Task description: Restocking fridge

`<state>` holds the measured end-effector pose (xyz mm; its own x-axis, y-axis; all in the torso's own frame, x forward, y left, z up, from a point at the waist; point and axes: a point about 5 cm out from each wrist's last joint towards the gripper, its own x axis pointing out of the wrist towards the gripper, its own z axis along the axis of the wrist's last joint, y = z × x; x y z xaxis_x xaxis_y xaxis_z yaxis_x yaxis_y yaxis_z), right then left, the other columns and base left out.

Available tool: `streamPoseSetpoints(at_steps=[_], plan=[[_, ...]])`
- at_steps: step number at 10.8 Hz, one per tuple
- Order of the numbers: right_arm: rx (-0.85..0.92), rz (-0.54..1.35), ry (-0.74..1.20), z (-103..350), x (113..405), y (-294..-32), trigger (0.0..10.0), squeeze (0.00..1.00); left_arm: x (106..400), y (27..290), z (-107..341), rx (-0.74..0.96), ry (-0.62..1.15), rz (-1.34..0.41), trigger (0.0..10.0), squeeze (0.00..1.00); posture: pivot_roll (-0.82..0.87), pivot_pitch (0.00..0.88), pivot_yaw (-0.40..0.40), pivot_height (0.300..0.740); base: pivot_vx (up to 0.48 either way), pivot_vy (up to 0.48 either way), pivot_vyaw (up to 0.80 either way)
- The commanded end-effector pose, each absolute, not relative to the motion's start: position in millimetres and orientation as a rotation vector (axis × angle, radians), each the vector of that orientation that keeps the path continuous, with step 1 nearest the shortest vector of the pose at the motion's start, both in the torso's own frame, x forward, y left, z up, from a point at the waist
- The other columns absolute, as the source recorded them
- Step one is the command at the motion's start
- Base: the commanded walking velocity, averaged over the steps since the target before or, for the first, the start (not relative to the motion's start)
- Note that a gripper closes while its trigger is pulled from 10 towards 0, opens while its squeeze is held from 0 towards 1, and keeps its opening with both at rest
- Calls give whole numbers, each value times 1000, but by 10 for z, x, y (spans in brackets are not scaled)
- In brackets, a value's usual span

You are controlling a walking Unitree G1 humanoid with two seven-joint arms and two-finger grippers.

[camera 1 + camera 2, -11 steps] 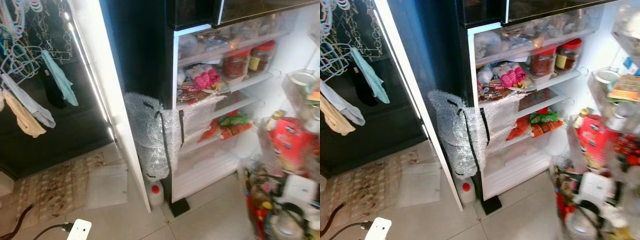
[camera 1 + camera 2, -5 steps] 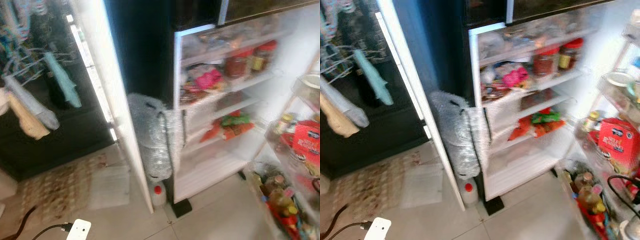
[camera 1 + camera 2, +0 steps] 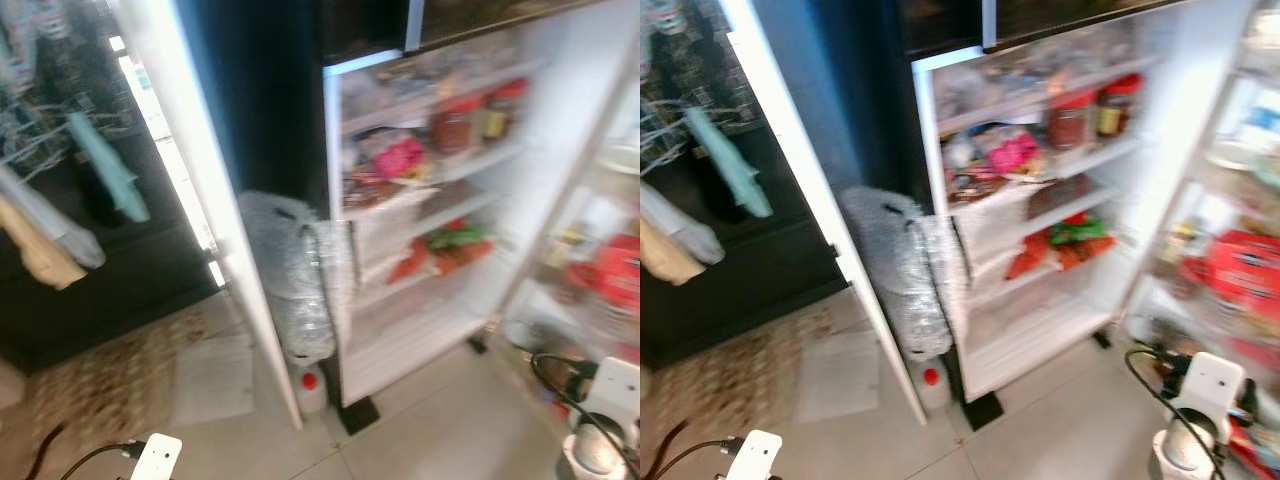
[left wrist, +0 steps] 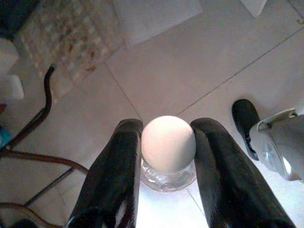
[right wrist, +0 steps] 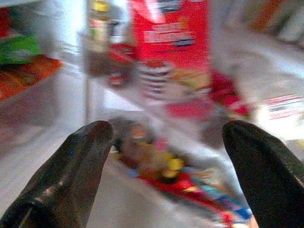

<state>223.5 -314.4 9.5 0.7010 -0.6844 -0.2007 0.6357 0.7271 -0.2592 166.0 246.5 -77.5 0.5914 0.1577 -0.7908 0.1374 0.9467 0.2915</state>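
Left eye view is blurred now, and the whole picture has shifted compared with one second ago, so the camera has turned; the fridge door has also swung further open. The open fridge (image 3: pixel 430 200) sits at about 1 o'clock, with its shelves full of jars and packets. The door rack with a red carton (image 3: pixel 1250 275) has slid toward 3 o'clock. The right gripper (image 5: pixel 166 156) now points at this door rack, its jaws spread wide with nothing between them. The left gripper (image 4: pixel 166 156) hangs low over the tiled floor (image 4: pixel 199 61), its jaws pinching a small bottle (image 4: pixel 168 145) with a pale round cap. I judge that the robot is lining up to put the bottle into the fridge; this step is not yet done.
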Motion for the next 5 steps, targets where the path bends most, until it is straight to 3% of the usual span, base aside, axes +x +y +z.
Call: streamPoseSetpoints(at_steps=[1, 5], plan=[[-143, -653, 343, -12, 2272, -2974, 10000, 0, 1628, 2504, -778, 339, 950, 23, 10000, 0, -97, 0, 91, 740, 0, 0, 0], [-110, -533, 399, -126, 2326, -2747, 10000, 0, 1621, 2488, -786, 347, 953, 11, 10000, 0, -99, 0, 85, 740, 0, 0, 0]])
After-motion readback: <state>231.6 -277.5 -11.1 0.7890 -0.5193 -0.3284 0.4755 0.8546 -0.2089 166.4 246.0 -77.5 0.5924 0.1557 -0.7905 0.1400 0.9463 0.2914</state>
